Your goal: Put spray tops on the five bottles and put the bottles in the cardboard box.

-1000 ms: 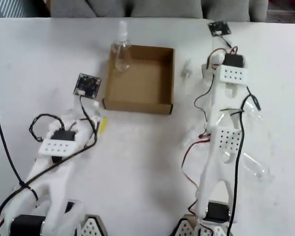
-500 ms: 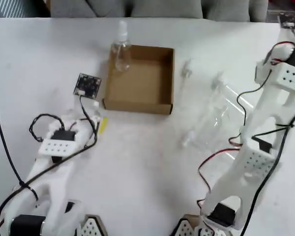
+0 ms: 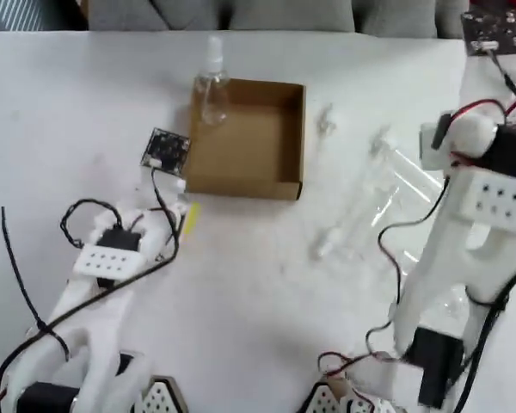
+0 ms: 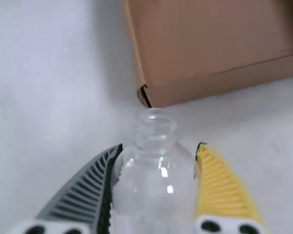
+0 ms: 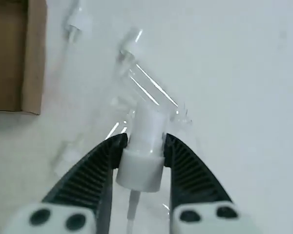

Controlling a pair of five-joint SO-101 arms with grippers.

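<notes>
My left gripper [image 4: 158, 148] is shut on a clear, capless bottle [image 4: 154, 175], held between its grey and yellow fingers. The bottle's open neck points at the front left corner of the cardboard box [image 4: 210, 48]. In the high view this gripper [image 3: 179, 211] sits just before the box [image 3: 245, 138]. My right gripper [image 5: 144, 139] is shut on a white spray top [image 5: 142, 156], raised above several clear bottles [image 5: 146, 92] lying on the table right of the box. One bottle with a spray top [image 3: 212, 82] stands in the box's back left corner.
A loose spray top [image 3: 325, 120] lies right of the box, and another [image 5: 63, 153] lies closer to the arms by the lying bottles [image 3: 370, 198]. The white table [image 3: 86, 95] spreads wide on the left. The right arm [image 3: 473, 224] stands tall at the right.
The right arm swung from over the lying bottles out to the right and rose. The left arm edged slightly toward the box.
</notes>
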